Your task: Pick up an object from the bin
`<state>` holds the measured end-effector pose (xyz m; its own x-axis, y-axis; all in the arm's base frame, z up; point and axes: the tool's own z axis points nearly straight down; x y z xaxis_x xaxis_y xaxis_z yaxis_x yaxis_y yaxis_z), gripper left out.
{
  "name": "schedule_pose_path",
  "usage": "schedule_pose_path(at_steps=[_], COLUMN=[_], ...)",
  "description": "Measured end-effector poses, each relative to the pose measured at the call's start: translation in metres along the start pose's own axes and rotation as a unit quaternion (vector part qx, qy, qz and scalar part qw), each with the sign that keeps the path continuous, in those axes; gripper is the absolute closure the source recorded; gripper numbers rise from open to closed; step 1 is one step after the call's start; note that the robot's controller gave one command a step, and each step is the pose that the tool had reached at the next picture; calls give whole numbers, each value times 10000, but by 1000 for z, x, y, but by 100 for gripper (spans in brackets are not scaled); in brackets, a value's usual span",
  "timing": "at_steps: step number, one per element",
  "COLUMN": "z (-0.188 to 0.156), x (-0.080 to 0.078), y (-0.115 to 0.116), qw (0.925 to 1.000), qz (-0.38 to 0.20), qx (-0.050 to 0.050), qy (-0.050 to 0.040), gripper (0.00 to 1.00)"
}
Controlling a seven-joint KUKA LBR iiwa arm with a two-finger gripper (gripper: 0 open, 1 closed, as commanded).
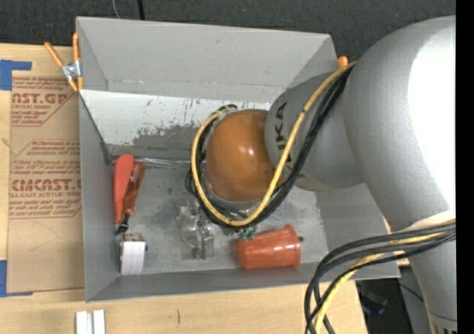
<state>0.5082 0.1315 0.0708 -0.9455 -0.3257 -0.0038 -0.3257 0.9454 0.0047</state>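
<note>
1. One risk: the tool (196,232), low over the bare floor of the bin (207,51), closes on nothing; whether it is open or closed cannot be told.
2. The nearest thing, an orange cup (270,249) on its side just right of the tool, could roll away if nudged.
3. A white roll (132,255) lies in the lower-left corner and a long orange packet (124,188) along the left wall; the lower wall crowds the cup.

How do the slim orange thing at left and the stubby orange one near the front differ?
The slim orange thing is long and narrow, lying along the bin's left wall. The stubby orange cylinder is short and thick, lying crosswise on its side. Both are orange-red.
</note>
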Motion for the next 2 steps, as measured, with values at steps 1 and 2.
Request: schedule_pose_path(at_steps=[1, 2], z=[-57, -106], x=[-13, 4], y=[-6, -28], qw=[10000, 10000], qz=[59, -26], qx=[0, -7], qy=[32, 8], gripper=[100, 100])
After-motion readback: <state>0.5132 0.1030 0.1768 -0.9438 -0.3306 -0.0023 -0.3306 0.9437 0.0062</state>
